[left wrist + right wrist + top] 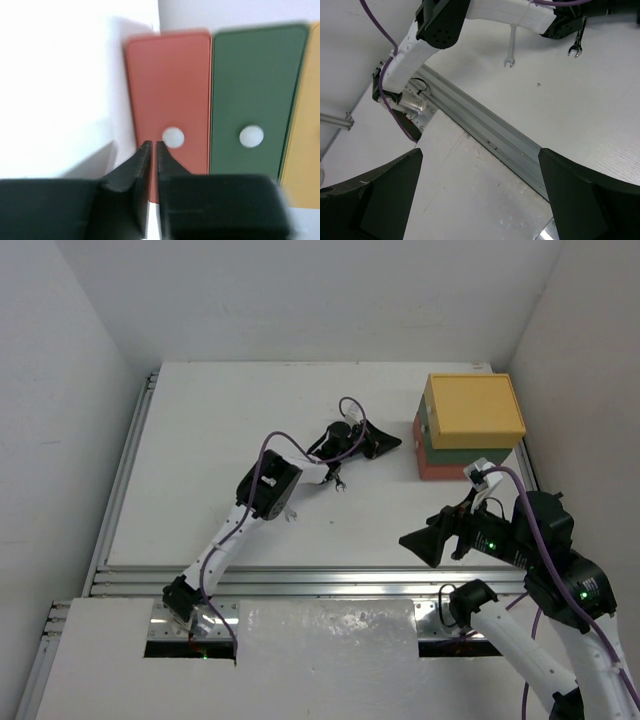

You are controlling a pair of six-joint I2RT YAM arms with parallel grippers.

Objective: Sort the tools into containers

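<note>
Left gripper [153,145] almost closed, only thin gap, holding nothing; red-orange tray [170,90] directly ahead. Right gripper [481,152] spread wide, empty; silver wrenches [511,47] far ahead.

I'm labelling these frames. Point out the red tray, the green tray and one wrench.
red tray [170,90], left wrist view, upper front face.
green tray [257,80], left wrist view, upper front face.
wrench [511,46], right wrist view, middle of its shank.

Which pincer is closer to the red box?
Left. The left pincer sits right beside the red box, pointing at its front. The right pincer hangs nearer the robot's base, farther off.
</note>
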